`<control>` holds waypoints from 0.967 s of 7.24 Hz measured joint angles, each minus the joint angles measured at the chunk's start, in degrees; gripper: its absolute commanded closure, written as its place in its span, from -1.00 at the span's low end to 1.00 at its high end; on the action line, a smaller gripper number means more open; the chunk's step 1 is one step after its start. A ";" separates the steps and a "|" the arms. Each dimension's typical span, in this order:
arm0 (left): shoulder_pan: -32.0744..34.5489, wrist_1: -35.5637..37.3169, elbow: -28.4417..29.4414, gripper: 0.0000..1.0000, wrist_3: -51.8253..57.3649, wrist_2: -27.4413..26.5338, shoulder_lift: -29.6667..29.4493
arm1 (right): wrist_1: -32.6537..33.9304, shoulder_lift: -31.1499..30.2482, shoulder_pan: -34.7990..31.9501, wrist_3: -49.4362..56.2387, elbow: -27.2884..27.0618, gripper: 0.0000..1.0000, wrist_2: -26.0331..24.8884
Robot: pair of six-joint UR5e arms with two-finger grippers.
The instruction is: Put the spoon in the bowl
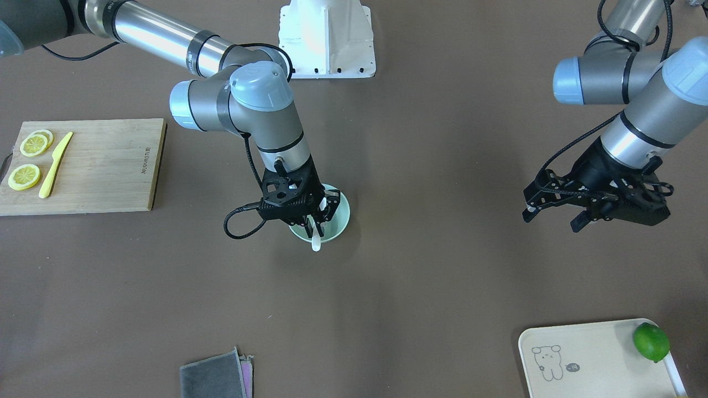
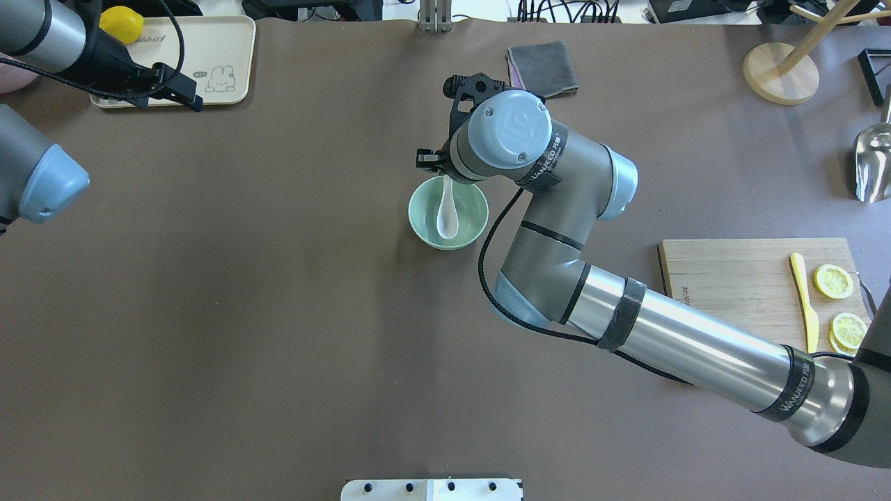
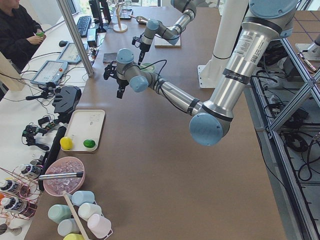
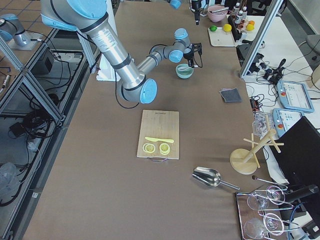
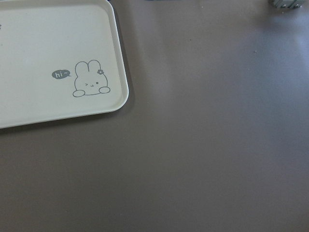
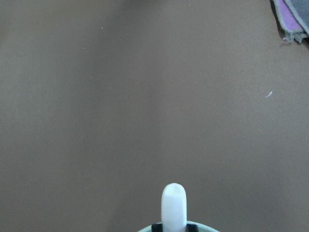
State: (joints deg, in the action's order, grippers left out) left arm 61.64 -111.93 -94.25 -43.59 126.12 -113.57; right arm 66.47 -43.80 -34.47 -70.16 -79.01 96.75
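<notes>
Desk [image 1: 442,287]: flat, matte brown sheet, faintly creased.
Bowl: small round pale mint-green bowl [image 2: 422,224] with smooth matte walls, near the desk's middle.
Spoon: glossy white soup spoon [image 2: 445,213] inside that bowl, its oval scoop down on the floor, its short thick handle leaning up over the rim away from the robot.
Right jaws: over that rim, closed narrowly on the spoon's handle, one pad against each side.
Left jaws: spread apart, hanging above the desk near a cream round-cornered plastic tray [image 5: 58,38] with a rabbit drawing.

Robot lab: aluminium framing [image 3: 75,37], teach pendant [image 4: 295,95].
</notes>
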 measured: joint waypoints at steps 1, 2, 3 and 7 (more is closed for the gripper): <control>0.03 0.08 0.01 -0.97 0.00 0.00 -0.04 | -0.06 -0.06 0.13 0.01 0.05 -1.00 -0.08; 0.04 0.01 0.02 -0.97 0.00 -0.02 -0.05 | -0.12 -0.02 0.16 0.02 0.02 -1.00 -0.09; 0.08 -0.18 0.02 -0.97 -0.02 -0.08 -0.05 | -0.16 0.11 0.16 0.08 -0.18 -1.00 0.00; 2.49 -0.49 -0.41 -0.97 0.01 -0.19 -0.01 | 0.54 -4.99 -7.71 3.17 -7.05 -1.00 8.95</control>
State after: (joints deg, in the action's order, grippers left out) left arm 64.13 -112.42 -94.66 -43.58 125.93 -113.58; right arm 67.01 -48.79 -42.18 -66.99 -86.06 105.71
